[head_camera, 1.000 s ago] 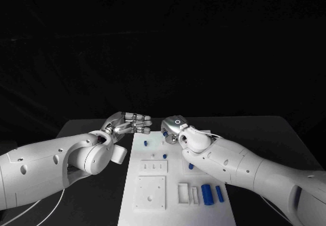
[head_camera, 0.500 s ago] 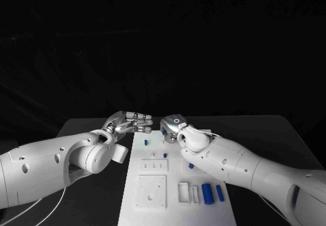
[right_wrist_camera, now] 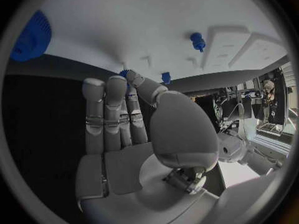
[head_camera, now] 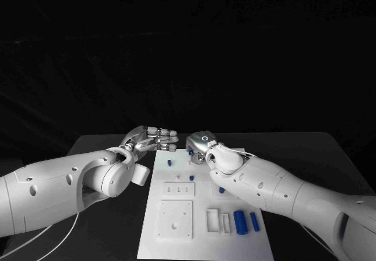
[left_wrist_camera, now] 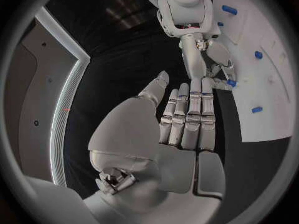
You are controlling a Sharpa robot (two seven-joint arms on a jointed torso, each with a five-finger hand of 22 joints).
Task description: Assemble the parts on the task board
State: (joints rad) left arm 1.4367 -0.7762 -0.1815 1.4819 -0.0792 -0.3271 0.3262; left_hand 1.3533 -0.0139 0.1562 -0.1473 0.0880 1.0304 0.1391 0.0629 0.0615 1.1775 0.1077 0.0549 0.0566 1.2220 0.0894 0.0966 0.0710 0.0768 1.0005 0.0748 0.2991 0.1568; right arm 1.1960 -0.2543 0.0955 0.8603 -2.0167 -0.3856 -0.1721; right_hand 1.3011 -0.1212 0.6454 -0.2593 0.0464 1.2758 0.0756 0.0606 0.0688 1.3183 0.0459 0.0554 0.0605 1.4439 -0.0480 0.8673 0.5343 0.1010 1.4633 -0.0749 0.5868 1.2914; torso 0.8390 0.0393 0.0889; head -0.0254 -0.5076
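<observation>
Part (right_wrist_camera: 127,74) pinched at right hand (head_camera: 200,145) fingertips above task board (head_camera: 196,239).

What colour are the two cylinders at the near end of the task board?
Blue, both cylinders; the task board beneath is white. Best seen in the head view.

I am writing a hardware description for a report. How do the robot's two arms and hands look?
Both arms have smooth, glossy white rounded shells with small dark holes. The left arm has a thin white cable below it. The left hand and the right hand are silver metal with segmented fingers; a small ring marking sits on the back of the right hand.
</observation>
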